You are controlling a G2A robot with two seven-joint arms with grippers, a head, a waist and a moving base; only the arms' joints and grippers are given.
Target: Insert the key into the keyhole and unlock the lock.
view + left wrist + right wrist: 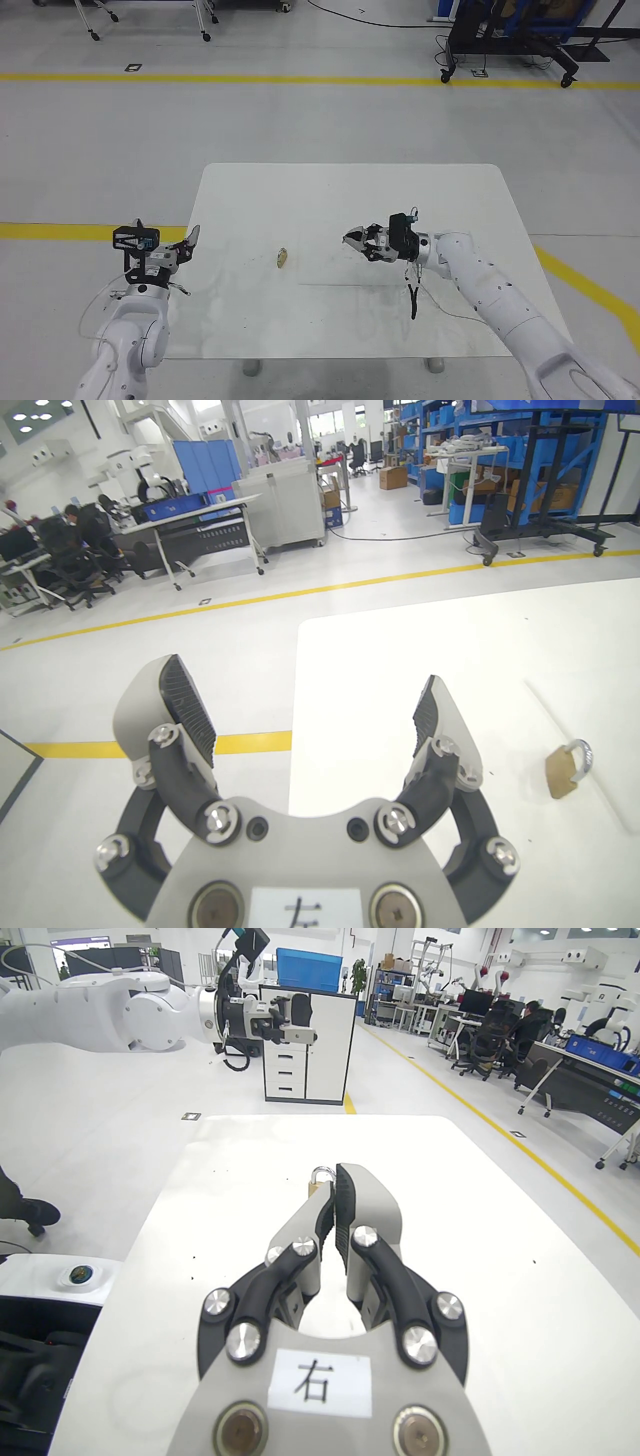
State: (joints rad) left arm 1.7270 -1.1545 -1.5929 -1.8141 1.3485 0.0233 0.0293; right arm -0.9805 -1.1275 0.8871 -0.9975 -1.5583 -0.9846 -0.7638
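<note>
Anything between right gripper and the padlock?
No. In the top view, the table is bare between the right gripper and the padlock.

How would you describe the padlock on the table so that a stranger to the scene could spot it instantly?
Find the white rectangular table. On its surface, between the open left pincer and the shut right pincer, stands a small brass padlock with a silver shackle. It is golden and stands upright on the tabletop, unlike the grey-and-black pincers either side.
</note>
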